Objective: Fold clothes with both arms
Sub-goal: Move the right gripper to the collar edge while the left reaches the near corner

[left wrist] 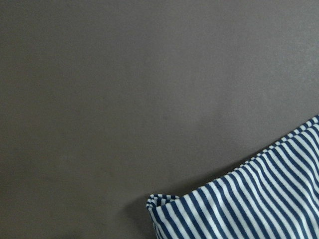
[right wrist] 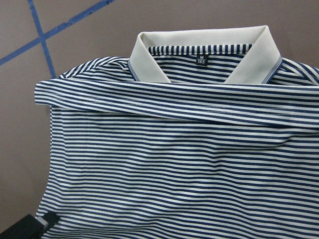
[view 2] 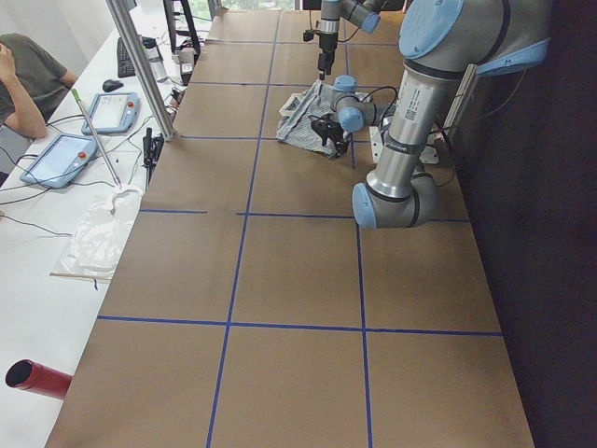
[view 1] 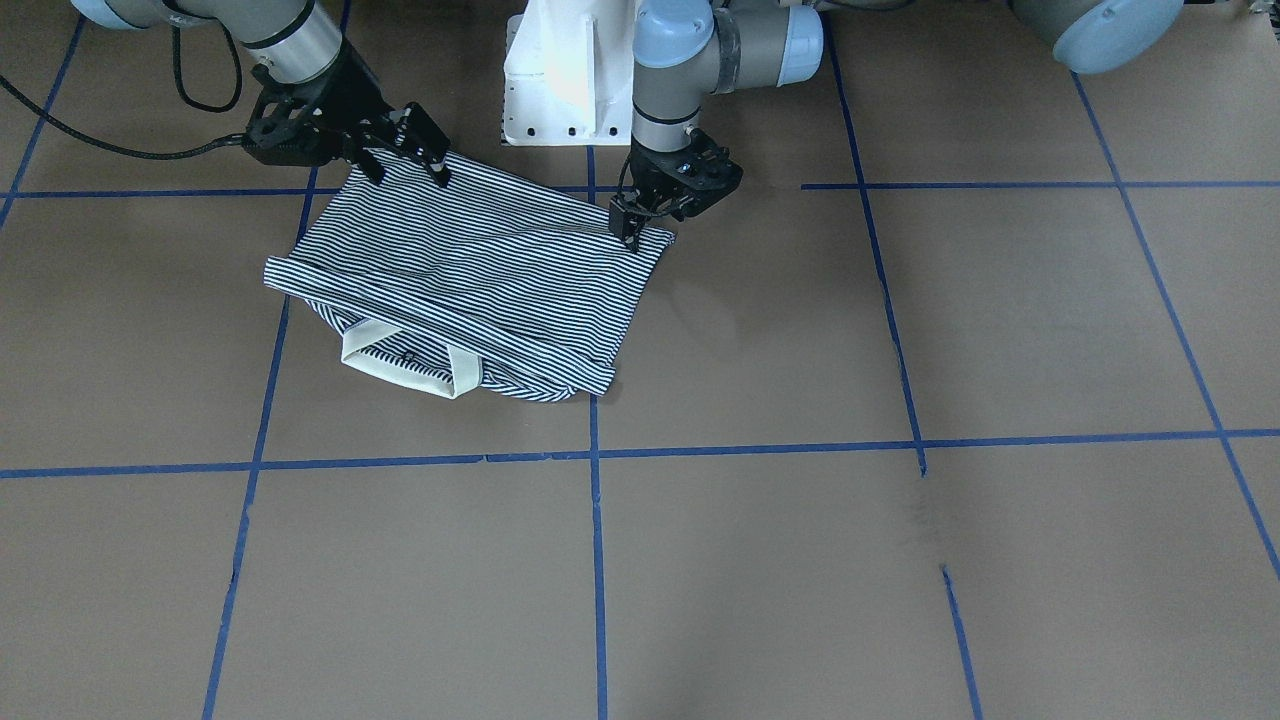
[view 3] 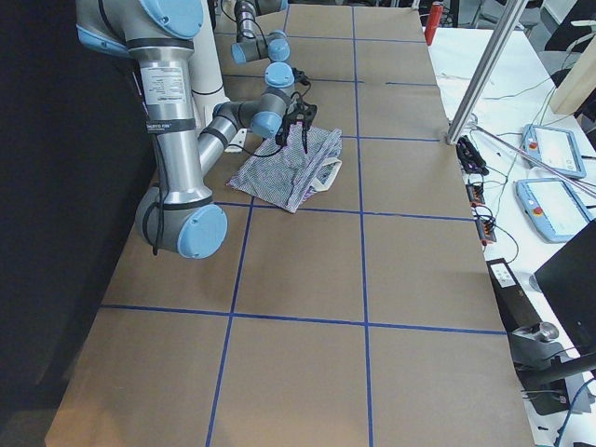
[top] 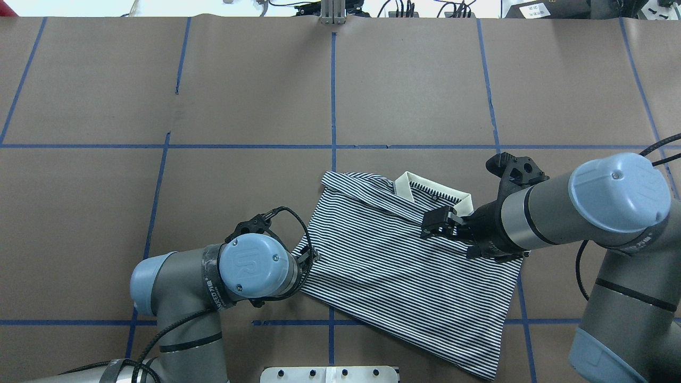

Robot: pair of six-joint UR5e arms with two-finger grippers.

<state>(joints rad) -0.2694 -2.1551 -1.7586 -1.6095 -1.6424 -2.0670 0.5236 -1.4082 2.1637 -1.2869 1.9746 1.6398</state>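
Observation:
The striped polo shirt (view 1: 470, 270) lies on the brown table, its lower part folded up over the body; the cream collar (view 1: 400, 370) points away from me. It also shows in the overhead view (top: 404, 266) and fills the right wrist view (right wrist: 174, 164). My left gripper (view 1: 630, 232) is low at the shirt's corner on my left, its fingers just starting to close at the hem; the left wrist view shows only that corner (left wrist: 249, 199). My right gripper (view 1: 405, 170) is open, its fingers spread well above the shirt; one fingertip (right wrist: 30, 226) shows.
The white pedestal base (view 1: 560, 80) stands right behind the shirt. Blue tape lines (view 1: 597, 560) divide the brown table. At the left end, off the table, are an operator (view 2: 28, 84), tablets (view 2: 61, 159), a metal post (view 2: 140, 65) and a red cylinder (view 2: 37, 378).

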